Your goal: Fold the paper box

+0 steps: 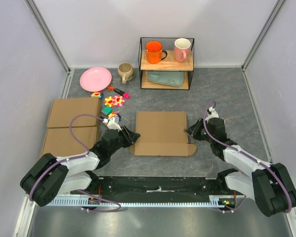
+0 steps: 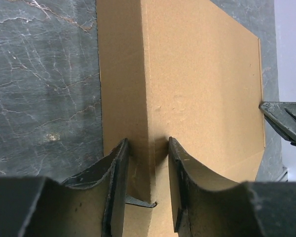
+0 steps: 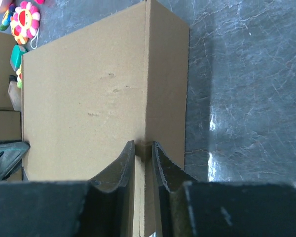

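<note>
The paper box (image 1: 162, 132) is a brown cardboard box, partly folded, at the table's middle, with a tabbed front edge. My left gripper (image 1: 134, 136) is at its left edge. In the left wrist view the jaws (image 2: 148, 143) straddle the raised left side flap of the box (image 2: 202, 89), with a gap on the inner side, so they are open. My right gripper (image 1: 190, 131) is at the box's right edge. In the right wrist view it (image 3: 143, 145) is pinched shut on the raised right side flap of the box (image 3: 84, 98).
Two ready-made flat brown boxes (image 1: 73, 112) lie edge to edge at the left. Small toys (image 1: 113, 102), a pink plate (image 1: 95, 79) and a beige mug (image 1: 125, 72) sit behind. A wire shelf (image 1: 166, 61) at the back holds an orange mug (image 1: 154, 51) and a pink mug (image 1: 182, 49).
</note>
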Tool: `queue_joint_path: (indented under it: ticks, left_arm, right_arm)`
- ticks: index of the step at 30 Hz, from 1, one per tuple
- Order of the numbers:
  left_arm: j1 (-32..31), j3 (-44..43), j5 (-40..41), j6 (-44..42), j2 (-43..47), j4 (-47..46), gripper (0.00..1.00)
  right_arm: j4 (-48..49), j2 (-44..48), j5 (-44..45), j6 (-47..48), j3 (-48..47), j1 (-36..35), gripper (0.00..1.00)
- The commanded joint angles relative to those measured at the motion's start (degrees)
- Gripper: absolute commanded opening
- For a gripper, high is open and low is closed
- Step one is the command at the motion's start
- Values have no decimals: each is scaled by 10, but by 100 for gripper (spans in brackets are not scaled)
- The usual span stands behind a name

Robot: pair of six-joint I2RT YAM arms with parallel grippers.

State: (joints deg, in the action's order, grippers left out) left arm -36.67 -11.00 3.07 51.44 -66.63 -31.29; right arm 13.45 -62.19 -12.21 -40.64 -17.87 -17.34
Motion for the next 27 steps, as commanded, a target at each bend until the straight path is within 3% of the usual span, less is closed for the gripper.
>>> queue_joint_path:
  ticks: [1, 6, 10, 15, 17, 21, 23, 24, 27]
  left_arm:
    - [-12, 20, -28, 11, -15, 17, 17]
    - [-12, 29, -15, 16, -3, 24, 19]
    - [-10, 20, 17, 5, 47, 61, 23]
    - [-10, -27, 64, -20, 120, 166, 52]
    - [-10, -53, 77, -33, 155, 201, 59]
    - [-9, -67, 113, -30, 200, 251, 62]
    - [-9, -53, 127, -14, 213, 260, 58]
    - [-8, -46, 140, -3, 216, 262, 55]
    - [4, -24, 128, 38, 198, 262, 28]
  right_arm:
    - [29, -41, -16, 5, 19, -5, 18]
    - [31, -51, -19, 3, 13, -5, 18]
    - [-25, -7, -7, 18, -12, -6, 26]
    - [-133, 58, 31, 47, -55, -5, 58]
    - [-181, 79, 63, 59, -71, -5, 59]
    - [-214, 117, 101, 74, -78, -5, 60]
    - [-215, 123, 113, 73, -63, -5, 50]
    - [-212, 122, 118, 69, -57, -4, 35]
    - [-195, 110, 119, 60, -25, -4, 7]
